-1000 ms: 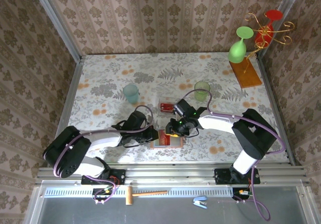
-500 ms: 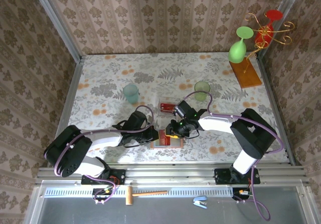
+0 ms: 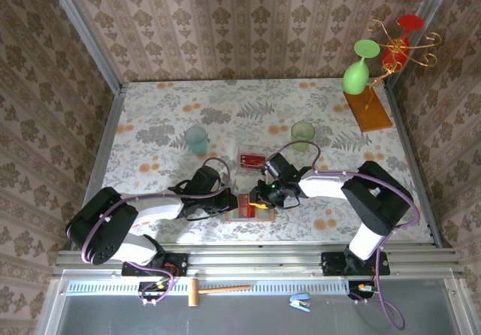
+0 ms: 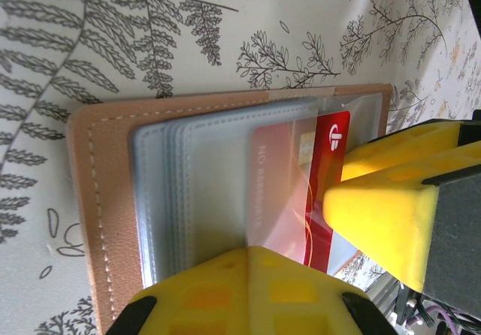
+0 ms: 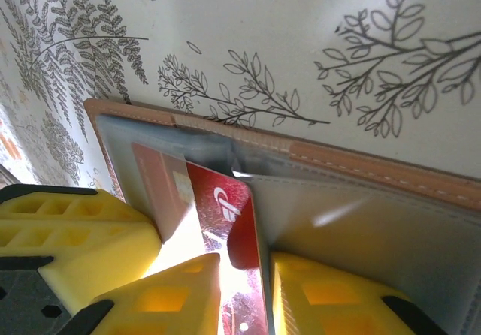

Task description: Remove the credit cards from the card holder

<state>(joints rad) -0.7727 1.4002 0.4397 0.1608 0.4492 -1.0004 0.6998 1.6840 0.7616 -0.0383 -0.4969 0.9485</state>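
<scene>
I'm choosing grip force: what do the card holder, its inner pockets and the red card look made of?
Card holder: tan leather or faux leather, matte, with a stitched edge. Inner pockets: soft translucent grey-blue plastic, probably vinyl, given the glare and welded seams. Red card: stiff glossy plastic with a printed logo, reflecting light.

From above, the card holder [image 3: 242, 216] lies partly hidden under the left gripper [image 3: 231, 202] and right gripper [image 3: 259, 199]. The red card [image 5: 234, 226] runs off the right wrist view's bottom edge between yellow fingers [image 5: 319, 301].

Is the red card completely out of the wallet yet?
No, the far end of the red card sits under a clear pocket of the wallet.
</scene>
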